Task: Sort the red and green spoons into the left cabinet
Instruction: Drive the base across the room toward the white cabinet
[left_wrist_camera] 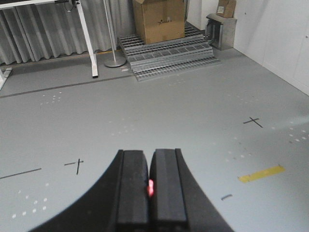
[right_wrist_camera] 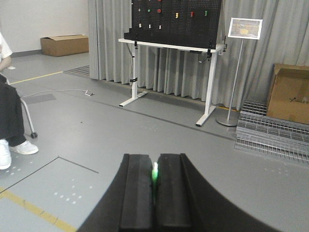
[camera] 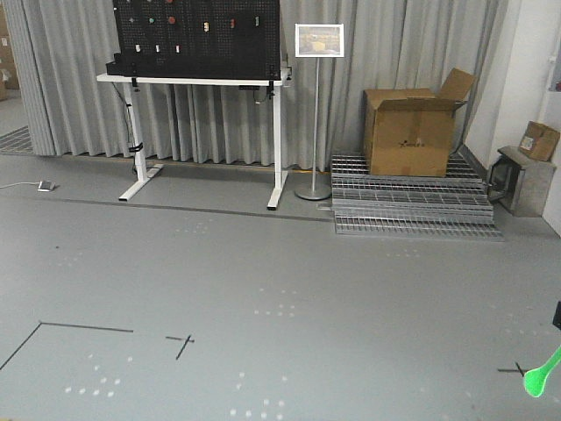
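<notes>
In the left wrist view my left gripper (left_wrist_camera: 150,166) is shut, with a sliver of the red spoon (left_wrist_camera: 150,187) pinched between its black pads. The right wrist view shows my right gripper (right_wrist_camera: 155,166) shut on the green spoon (right_wrist_camera: 155,173), of which only a thin bright strip shows between the pads. From the front view, the green spoon's bowl (camera: 537,379) hangs over the floor at the lower right edge, with a bit of the gripper above it at the frame edge. The left cabinet is out of view.
A white-legged table (camera: 197,81) with a black pegboard stands at the back by grey curtains. Beside it are a sign stand (camera: 317,114), a cardboard box (camera: 412,132) on metal grates (camera: 412,206), and a seated person's legs (right_wrist_camera: 9,121) at the left.
</notes>
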### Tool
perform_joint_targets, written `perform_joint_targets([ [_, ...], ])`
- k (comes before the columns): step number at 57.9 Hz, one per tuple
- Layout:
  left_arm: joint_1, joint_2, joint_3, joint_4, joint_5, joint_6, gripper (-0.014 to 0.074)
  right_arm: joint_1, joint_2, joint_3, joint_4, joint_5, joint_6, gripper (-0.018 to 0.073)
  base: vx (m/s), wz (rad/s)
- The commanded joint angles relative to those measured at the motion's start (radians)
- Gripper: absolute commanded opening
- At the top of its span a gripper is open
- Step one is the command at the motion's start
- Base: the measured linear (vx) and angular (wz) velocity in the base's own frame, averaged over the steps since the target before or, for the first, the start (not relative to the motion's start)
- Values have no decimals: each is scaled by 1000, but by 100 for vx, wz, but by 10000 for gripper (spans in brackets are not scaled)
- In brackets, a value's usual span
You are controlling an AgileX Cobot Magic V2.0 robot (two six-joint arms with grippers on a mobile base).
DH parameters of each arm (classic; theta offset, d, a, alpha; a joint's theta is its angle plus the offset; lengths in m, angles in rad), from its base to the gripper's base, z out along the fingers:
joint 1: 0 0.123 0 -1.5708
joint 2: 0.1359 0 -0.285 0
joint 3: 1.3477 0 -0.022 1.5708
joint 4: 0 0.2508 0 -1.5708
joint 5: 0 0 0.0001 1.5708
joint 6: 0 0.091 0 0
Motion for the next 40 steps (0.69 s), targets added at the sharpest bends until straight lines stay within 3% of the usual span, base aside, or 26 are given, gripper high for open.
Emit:
perform_joint_targets([
  [1,0,3,-26,-15,-74,-8,0,-1,-1,-30,32,-22,0,-4,62,3],
  [40,0,4,-26,-15,-74,-8,0,-1,-1,-30,32,-22,0,-4,62,-5],
])
